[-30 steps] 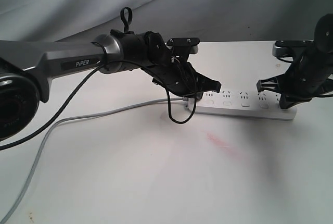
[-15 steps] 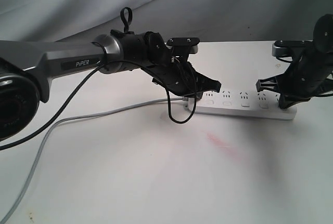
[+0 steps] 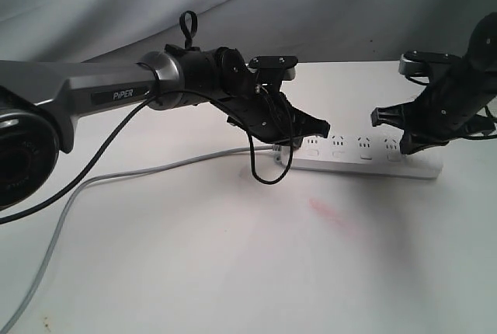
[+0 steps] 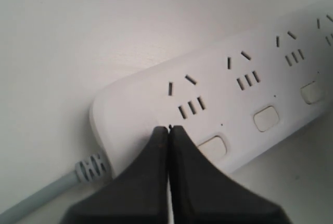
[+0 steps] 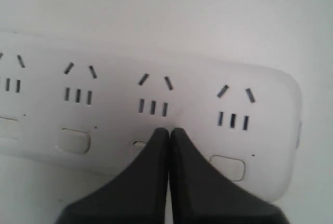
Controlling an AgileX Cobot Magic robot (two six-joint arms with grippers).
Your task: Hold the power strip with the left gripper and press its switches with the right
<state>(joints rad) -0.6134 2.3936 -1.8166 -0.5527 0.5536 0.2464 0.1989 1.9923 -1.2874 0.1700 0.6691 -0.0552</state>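
Note:
The white power strip [image 3: 349,165] lies across the back of the white table, its light-grey cord [image 3: 155,169] trailing left. My left gripper [image 3: 293,142], on the grey "PIPER" arm, is shut, and its tips rest at the strip's cord end. In the left wrist view the left gripper [image 4: 168,128] sits beside the first switch [image 4: 212,146] on the strip [image 4: 234,94]. My right gripper [image 3: 405,147] is shut over the strip's right part. In the right wrist view the right gripper [image 5: 169,129] covers most of the second-to-last switch [image 5: 138,144] on the strip [image 5: 104,114]; whether it touches is unclear.
A grey cloth backdrop [image 3: 349,8] hangs behind the table. A pink smear [image 3: 330,213] marks the tabletop in front of the strip. A black cable loop [image 3: 260,167] dangles from the left arm beside the cord end.
My right gripper has lifted slightly and shifted left along the strip, from its far right end to the neighbouring socket. The left arm and the strip have not moved.

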